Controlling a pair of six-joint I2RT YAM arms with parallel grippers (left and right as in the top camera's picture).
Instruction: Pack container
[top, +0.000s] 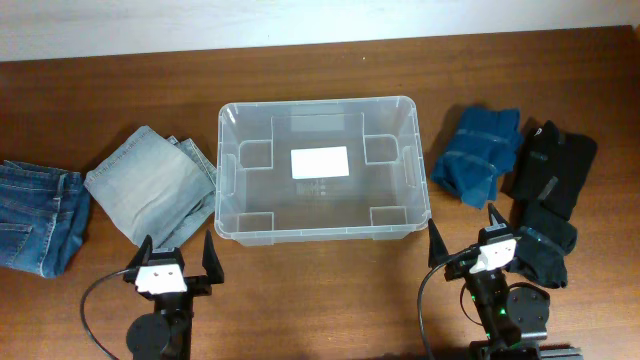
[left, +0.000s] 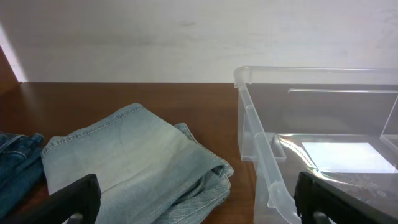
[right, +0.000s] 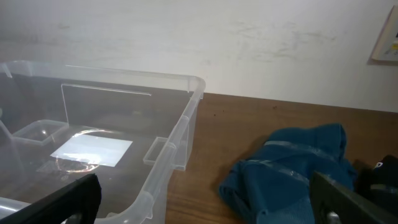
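Note:
The clear plastic container (top: 228, 170) stands at the table's middle, with only a white label (top: 319, 162) on its base. It also shows in the left wrist view (left: 261, 155) and the right wrist view (right: 180, 134). Folded light-blue jeans (top: 150, 185) lie left of it, dark-blue jeans (top: 35, 215) at the far left. A teal garment (top: 475, 152) and a black garment (top: 548, 195) lie to its right. My left gripper (top: 173, 258) is open and empty near the front edge, in front of the light jeans (left: 124, 162). My right gripper (top: 464, 238) is open and empty, in front of the teal garment (right: 292, 174).
A pale wall (left: 186, 37) runs along the table's far edge. The brown wooden table (top: 330, 300) shows bare wood in front of the container between the two arms. A picture's corner (right: 385, 37) hangs on the wall at right.

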